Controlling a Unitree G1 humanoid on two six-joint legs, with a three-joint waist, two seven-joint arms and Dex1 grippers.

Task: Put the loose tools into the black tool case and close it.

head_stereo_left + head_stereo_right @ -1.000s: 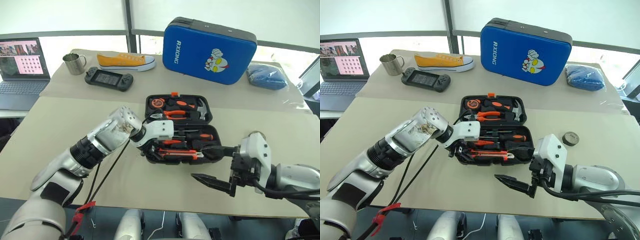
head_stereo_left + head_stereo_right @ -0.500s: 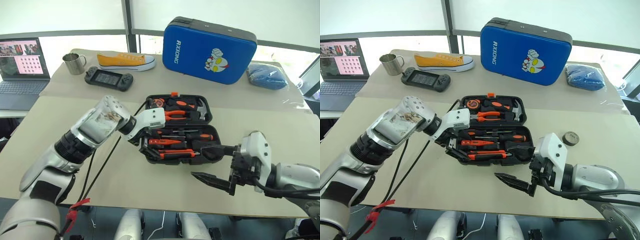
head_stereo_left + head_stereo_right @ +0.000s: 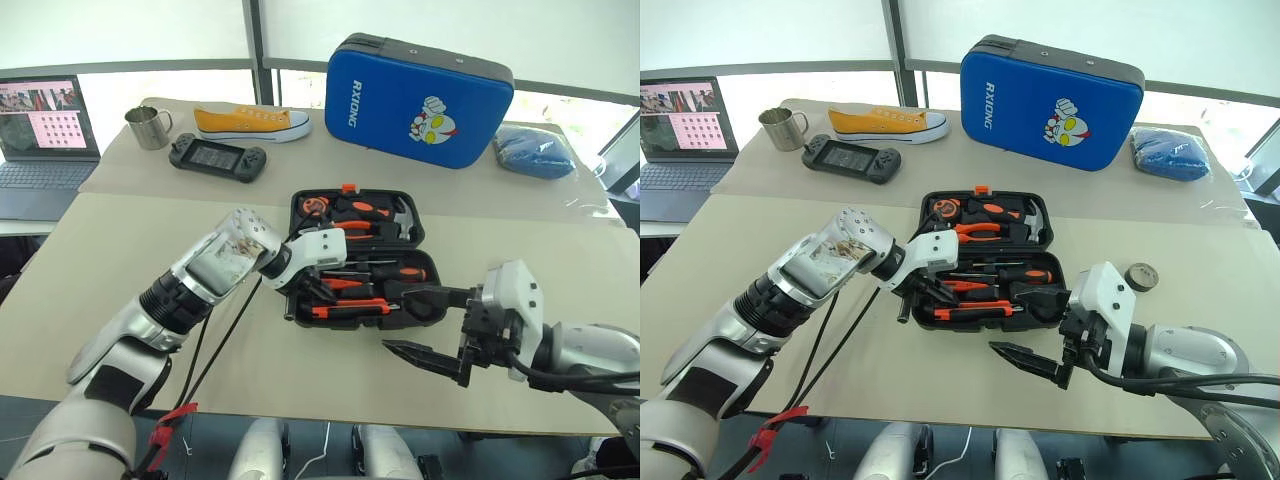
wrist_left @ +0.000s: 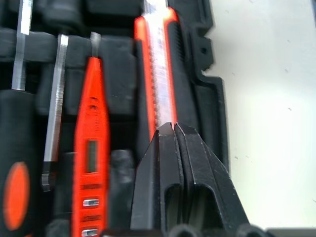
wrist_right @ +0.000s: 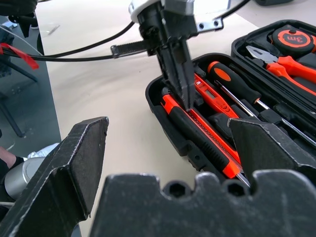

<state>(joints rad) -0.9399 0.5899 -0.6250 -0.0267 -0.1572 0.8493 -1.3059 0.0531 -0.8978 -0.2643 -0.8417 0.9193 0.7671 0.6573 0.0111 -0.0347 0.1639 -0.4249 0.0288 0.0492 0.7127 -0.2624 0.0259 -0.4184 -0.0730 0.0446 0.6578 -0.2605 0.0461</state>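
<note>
The black tool case point(image 3: 432, 312) lies open in the middle of the table. Its near half holds the orange-black utility knife point(image 4: 158, 64) in the front slot, the small all-orange voltage tester point(image 4: 89, 148) behind it, and two black-and-orange screwdrivers point(image 3: 392, 272) further back. My left gripper point(image 4: 173, 129) is shut with nothing between its fingers, tips down on the knife near the case's left end. My right gripper point(image 3: 408, 325) hangs open just off the case's near right corner. A small dark tape roll point(image 3: 1141, 276) lies on the table right of the case.
The lid half holds orange-handled pliers point(image 3: 352, 228) and a hammer point(image 3: 403, 217). At the back stand a blue cartoon case point(image 3: 420, 95), a yellow shoe point(image 3: 250, 122), a game controller point(image 3: 218, 156), a metal cup point(image 3: 150, 127) and a blue cloth point(image 3: 535, 152). A laptop point(image 3: 45, 140) sits far left.
My left gripper's fingers have closed over the case's near left end. That arm shifted a little left and came back. The right arm has not moved.
</note>
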